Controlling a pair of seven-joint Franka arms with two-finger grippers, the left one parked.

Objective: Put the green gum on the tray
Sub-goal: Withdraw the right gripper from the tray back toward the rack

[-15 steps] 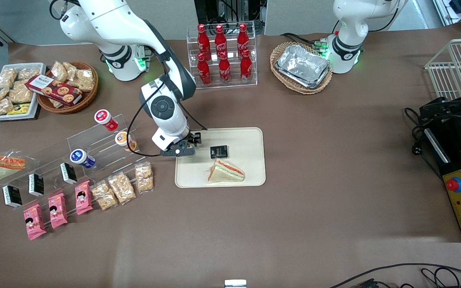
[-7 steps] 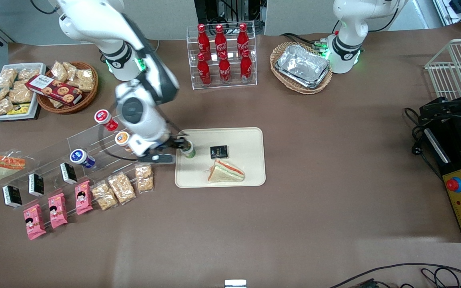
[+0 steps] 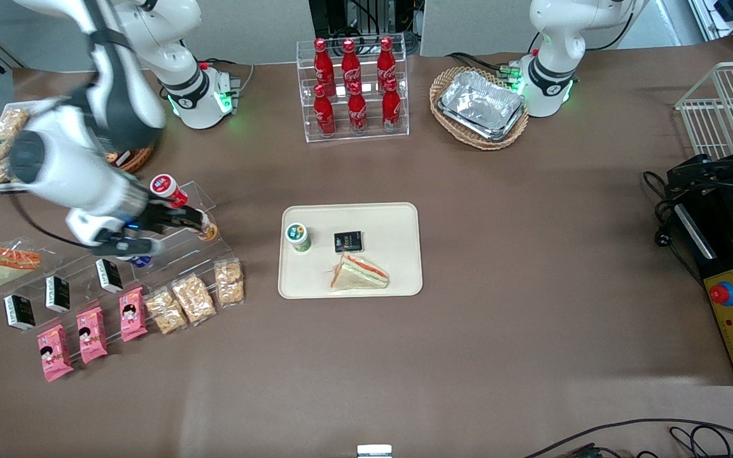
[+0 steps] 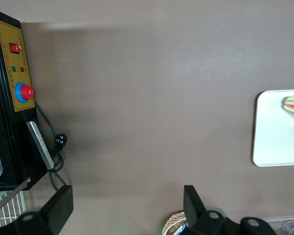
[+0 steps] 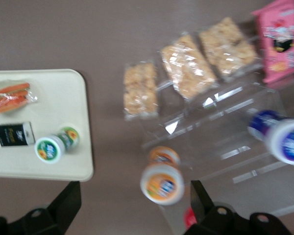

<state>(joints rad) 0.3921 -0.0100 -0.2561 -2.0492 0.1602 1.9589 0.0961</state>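
Front view: green gum (image 3: 298, 236), white-lidded, upright on tray (image 3: 398, 280); claw (image 3: 200, 222) seemingly spread, empty.

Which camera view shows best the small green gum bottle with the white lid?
The front view: the small green gum bottle with the white lid stands upright on the cream plastic tray, unobstructed. The right wrist view shows it blurred. The left wrist view misses it. The gripper, open, hangs above the acrylic rack.

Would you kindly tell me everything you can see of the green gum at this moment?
The green gum is a small cylindrical bottle with a green body and a white round lid bearing a dark green label. It stands upright on the cream tray, near its edge toward the working arm, beside a small black packet and apart from the sandwich. Nothing grips it; the gripper hangs over the clear rack, well away.
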